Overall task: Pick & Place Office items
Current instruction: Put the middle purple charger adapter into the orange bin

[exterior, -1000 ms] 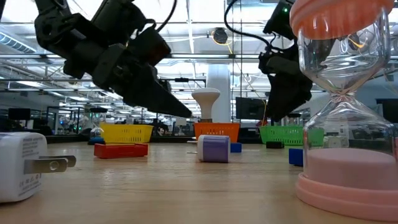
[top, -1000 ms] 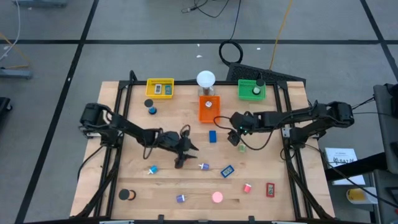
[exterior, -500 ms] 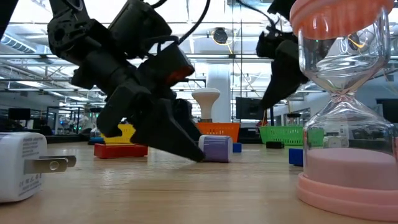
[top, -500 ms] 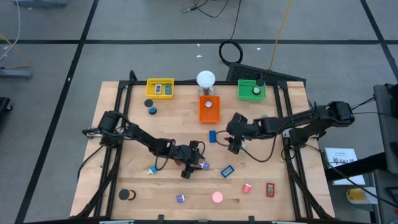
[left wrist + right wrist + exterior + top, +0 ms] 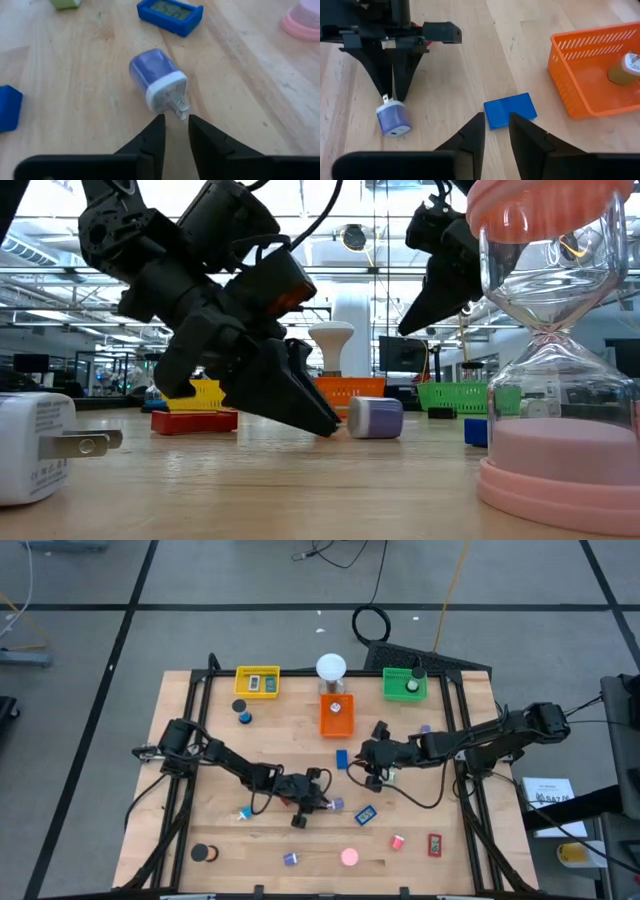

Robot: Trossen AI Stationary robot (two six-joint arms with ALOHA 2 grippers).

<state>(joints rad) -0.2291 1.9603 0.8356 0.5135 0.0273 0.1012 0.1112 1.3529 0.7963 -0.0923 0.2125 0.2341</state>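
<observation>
left gripper point(image 5: 175, 122) – almost closed, tips at purple plug point(image 5: 158, 80) prongs, mid-table | right gripper point(image 5: 493, 122) – narrow gap, empty, above blue block point(image 5: 510, 109) | some things in trays, most left out

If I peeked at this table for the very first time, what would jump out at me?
Probably the two dark arms meeting mid-table: the left gripper pinches at the metal prongs of a little purple plug lying on the wood, and the right gripper hovers over a flat blue block. Close to the low camera stands a big pink hourglass.
</observation>
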